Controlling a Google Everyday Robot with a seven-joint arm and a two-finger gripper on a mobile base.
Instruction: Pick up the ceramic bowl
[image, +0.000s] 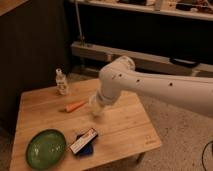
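Note:
The ceramic bowl (46, 148) is wide, shallow and glossy green. It sits upright on the front left corner of the wooden table (125, 131). My white arm reaches in from the right and bends down over the middle of the table. My gripper (97, 107) is at its lower end, a pale shape well above the tabletop. It is to the right of and behind the bowl, well apart from it. The arm hides most of the gripper. A small translucent white cup does not show apart from that pale shape.
An orange carrot (75, 106) lies left of the gripper. A small clear bottle (61, 82) stands at the table's back left. A blue and white packet (84, 142) lies just right of the bowl. Dark shelving and a low ledge run behind the table.

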